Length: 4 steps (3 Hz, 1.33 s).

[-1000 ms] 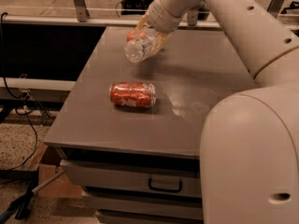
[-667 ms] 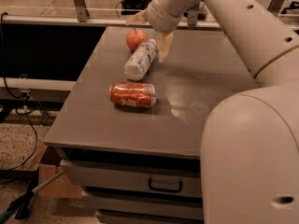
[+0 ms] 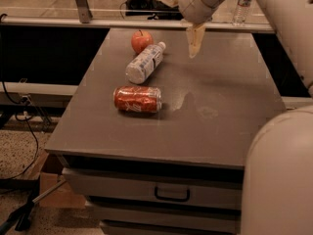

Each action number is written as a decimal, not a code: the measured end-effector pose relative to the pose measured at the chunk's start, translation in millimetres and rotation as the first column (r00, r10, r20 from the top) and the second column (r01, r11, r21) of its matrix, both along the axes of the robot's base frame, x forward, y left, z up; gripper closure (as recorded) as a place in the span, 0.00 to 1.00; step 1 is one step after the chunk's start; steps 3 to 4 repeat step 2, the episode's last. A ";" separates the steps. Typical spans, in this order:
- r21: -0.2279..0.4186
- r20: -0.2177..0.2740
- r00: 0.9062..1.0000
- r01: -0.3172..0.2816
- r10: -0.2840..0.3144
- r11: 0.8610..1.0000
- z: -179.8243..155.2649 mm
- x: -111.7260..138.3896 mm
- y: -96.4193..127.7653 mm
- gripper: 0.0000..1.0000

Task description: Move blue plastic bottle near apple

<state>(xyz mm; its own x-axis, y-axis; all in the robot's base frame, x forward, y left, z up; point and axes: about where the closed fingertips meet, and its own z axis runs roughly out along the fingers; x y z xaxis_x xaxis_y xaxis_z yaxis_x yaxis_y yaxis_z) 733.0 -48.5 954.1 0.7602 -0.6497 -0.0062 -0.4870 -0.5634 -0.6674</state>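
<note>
A: Where is the gripper (image 3: 182, 19)?
B: Upper middle of the frame, hanging above the far edge of the table (image 3: 220, 131), with the arm coming in from the upper right.

A: Spread or pinching?
B: Spread and holding nothing. One of the pale fingers (image 3: 194, 40) points down toward the tabletop, the other sticks out to the left near the top edge.

A: And the blue plastic bottle (image 3: 144, 62)?
B: Lying on its side on the table, lower left of the gripper and apart from it. Its white cap points up and right.

A: The apple (image 3: 141, 41)?
B: Just above the bottle in the picture, close beside its cap end; I cannot tell if they touch.

A: Anything else?
B: A red soda can (image 3: 138, 99) on its side below the bottle, left of the table's centre. A slim clear bottle (image 3: 241, 6) stands upper right, beyond the table. A drawer (image 3: 171, 192) with a dark handle sits under the tabletop
</note>
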 end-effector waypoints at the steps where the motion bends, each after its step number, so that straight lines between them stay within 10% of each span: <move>1: 0.046 0.113 0.975 0.185 -0.189 0.982 48.7 -4.5 -89.6 0.00; 4: 0.046 0.113 0.975 0.185 -0.189 0.982 48.6 -4.5 -89.6 0.00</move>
